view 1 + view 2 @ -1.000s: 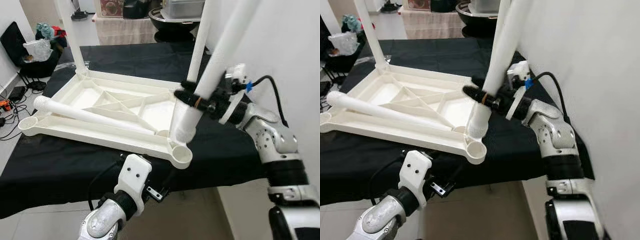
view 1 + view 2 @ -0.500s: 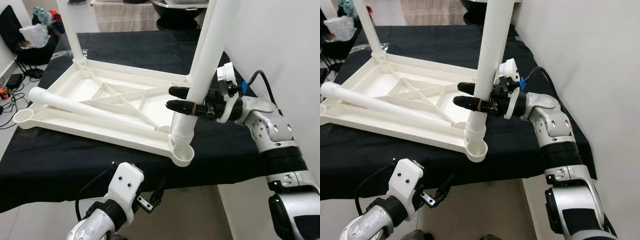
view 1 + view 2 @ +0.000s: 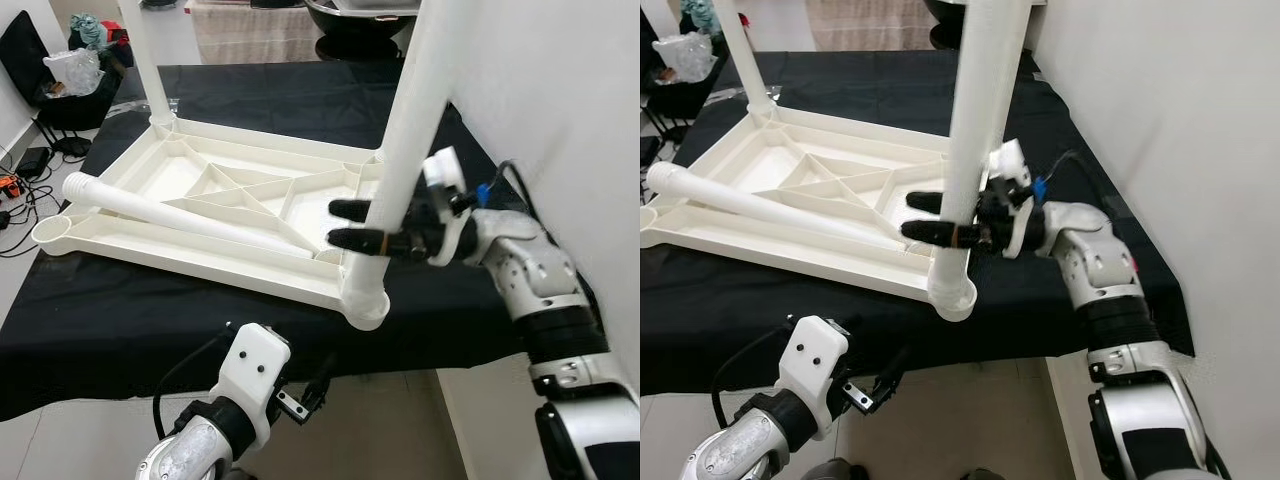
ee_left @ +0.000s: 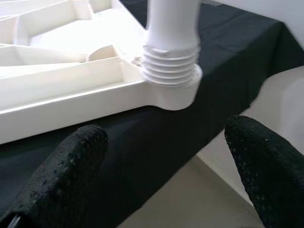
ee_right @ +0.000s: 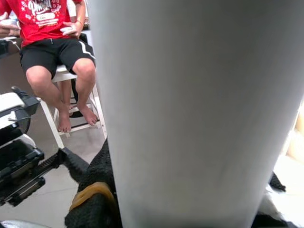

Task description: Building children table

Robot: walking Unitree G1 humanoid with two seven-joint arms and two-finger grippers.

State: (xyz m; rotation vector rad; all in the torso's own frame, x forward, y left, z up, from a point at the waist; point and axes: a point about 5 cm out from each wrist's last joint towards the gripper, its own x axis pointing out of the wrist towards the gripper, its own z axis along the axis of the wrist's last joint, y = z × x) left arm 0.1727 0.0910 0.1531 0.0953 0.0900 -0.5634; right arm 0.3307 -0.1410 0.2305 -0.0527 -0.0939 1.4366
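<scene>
A white plastic tabletop [image 3: 250,190] lies upside down on the black-covered table [image 3: 120,325]. My right gripper [image 3: 337,224] is shut on a white table leg [image 3: 410,120], which stands nearly upright. The leg's threaded end [image 4: 171,66] sits in the near right corner socket [image 3: 365,300], with threads still showing. A loose leg [image 3: 180,210] lies across the tabletop. Another leg [image 3: 150,60] stands in the far left corner. My left gripper [image 4: 166,137] hangs open below the table's front edge, under that socket.
A white wall [image 3: 560,100] runs close along the right side. A black chair stands and cables [image 3: 12,200] lie on the floor at far left. A person in a red shirt [image 5: 52,19] sits on a white stool.
The held leg's lower end has come down into the near right corner socket, and my right gripper has shifted nearer and lower with it. The left arm has barely moved.
</scene>
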